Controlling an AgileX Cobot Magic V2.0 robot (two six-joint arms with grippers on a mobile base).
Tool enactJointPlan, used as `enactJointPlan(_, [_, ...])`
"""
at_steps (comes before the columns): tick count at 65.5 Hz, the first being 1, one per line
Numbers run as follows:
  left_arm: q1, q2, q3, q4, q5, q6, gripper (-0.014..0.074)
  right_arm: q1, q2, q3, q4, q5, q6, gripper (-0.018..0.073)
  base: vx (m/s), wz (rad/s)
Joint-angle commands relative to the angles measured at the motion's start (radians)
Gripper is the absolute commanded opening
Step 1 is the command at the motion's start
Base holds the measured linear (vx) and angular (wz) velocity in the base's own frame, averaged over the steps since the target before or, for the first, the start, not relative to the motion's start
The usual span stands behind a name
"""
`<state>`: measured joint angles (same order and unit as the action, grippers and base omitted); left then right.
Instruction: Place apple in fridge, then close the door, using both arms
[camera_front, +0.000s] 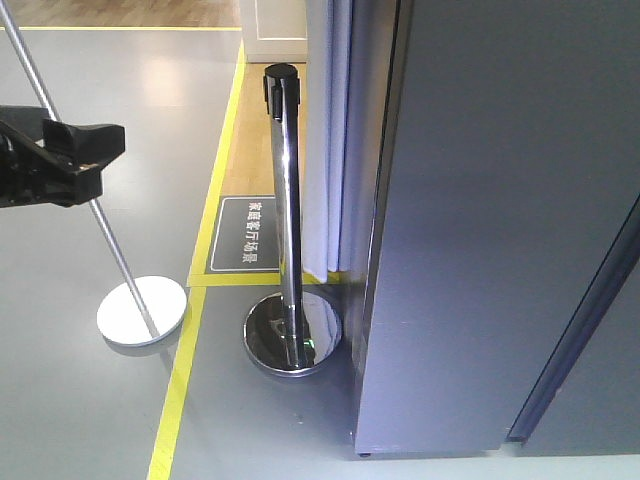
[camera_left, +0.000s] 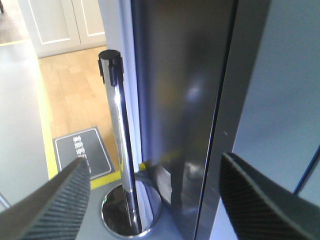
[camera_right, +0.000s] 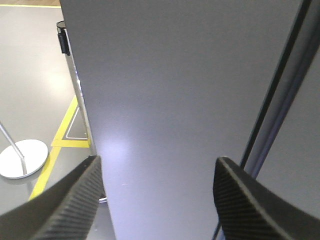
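A chrome post (camera_front: 287, 215) stood just beside the fridge (camera_front: 480, 230) corner; open grey floor (camera_front: 70, 400) lay to its left.

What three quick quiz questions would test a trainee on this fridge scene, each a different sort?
1. True or false: the left pincer is shut on an apple.
2. Multiple choice: what stands on the floor just left of the fridge? A) a chrome post B) a chair C) a bin
3. Fill in: the right pincer faces the flat grey ___ of the fridge.

Key:
1. False; its fingers are spread with nothing between them, and no apple shows in any view.
2. A, the chrome post on its round base.
3. Door.
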<state>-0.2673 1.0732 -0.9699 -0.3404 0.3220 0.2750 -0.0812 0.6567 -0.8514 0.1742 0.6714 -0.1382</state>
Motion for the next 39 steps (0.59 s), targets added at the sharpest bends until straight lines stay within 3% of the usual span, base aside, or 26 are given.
enactJointPlan(1, [0.002,-0.004,-0.024,-0.019,-0.077,-0.005,0.0513,-0.004,-0.001,-0.025,0.029,-0.06,-0.011,0.0474,0.0,0.0])
enactJointPlan(7, [0.002,-0.004,-0.024,-0.008,-0.076,-0.002,0.0479,-0.004,-0.001,-0.025,0.03,-0.075,-0.011,0.0455,0.0,0.0])
enactJointPlan(10, [0.002,-0.005,-0.024,0.014,-0.064,0.0,0.0405,-0.004,-0.001,-0.025,0.03,-0.079,-0.011,0.0405,0.0,0.0])
enactJointPlan(13, [0.002,-0.01,-0.024,0.036,-0.052,-0.001,0.0286,-0.004,-0.001,-0.025,0.029,-0.08,-0.011,0.033,0.0,0.0])
enactJointPlan(19, [0.002,-0.027,-0.024,0.062,-0.03,-0.003,-0.001,-0.004,-0.001,-0.025,0.032,-0.072,-0.029,0.0073,0.0,0.0])
enactJointPlan(22, [0.002,-0.038,-0.024,0.062,-0.027,-0.002,-0.0008,-0.004,-0.001,-0.025,0.045,-0.069,-0.049,-0.0017,0.0,0.0])
enactJointPlan(39, [0.002,-0.227,0.057,0.123,-0.021,0.0,-0.0007,-0.004,-0.039,-0.004,0.144,-0.056,-0.129,-0.0008,0.0,0.0])
